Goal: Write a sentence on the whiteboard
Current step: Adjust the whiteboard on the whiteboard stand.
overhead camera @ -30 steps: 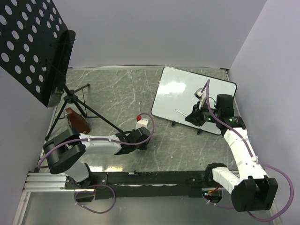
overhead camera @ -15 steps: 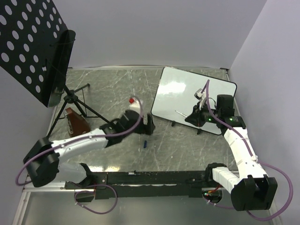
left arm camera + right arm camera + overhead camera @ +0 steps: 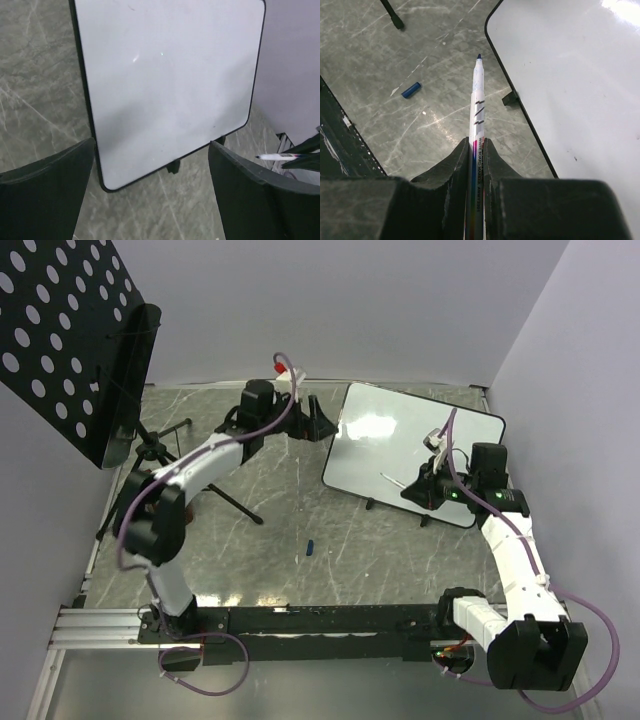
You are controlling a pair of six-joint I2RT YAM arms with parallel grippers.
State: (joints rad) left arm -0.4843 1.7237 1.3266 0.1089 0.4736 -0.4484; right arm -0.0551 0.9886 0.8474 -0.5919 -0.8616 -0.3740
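- Tabletop [image 3: 250,540]: grey stone-look sheet, matt, veined with pale scratches. It carries everything listed below.
- Perforated panel [image 3: 60,330]: flat black sheet punched with rows of round holes. It is tilted on a thin black tripod stand [image 3: 160,455] at the far left.
- Whiteboard [image 3: 385,455]: glossy white rectangle with a thin black rim and rounded corners. It sits on small black feet at the far right of the table, turned at an angle to the table edges. Its face catches a bright glare patch.
- Left arm [image 3: 200,455]: white segments with black joints and a purple cable. It is stretched out to the far side of the table.
- Left gripper [image 3: 318,420]: its two black wedge-shaped fingers are spread wide with nothing between them. It hangs just beside the board's far left corner. In the wrist view the board lies below the gap, clear of both fingers.
- Right arm [image 3: 510,550]: same build as the left arm, raised over the board's near right part.
- Right gripper [image 3: 476,150]: clamped tight on the marker's barrel.
- Marker [image 3: 477,100]: slim white cylinder with printed lettering and a blue tip, uncapped. The tip points past the board's near left rim, over the grey surface. Contact cannot be judged.
- Cap [image 3: 310,547]: short blue cylinder lying on its side on the table, well apart from the board.
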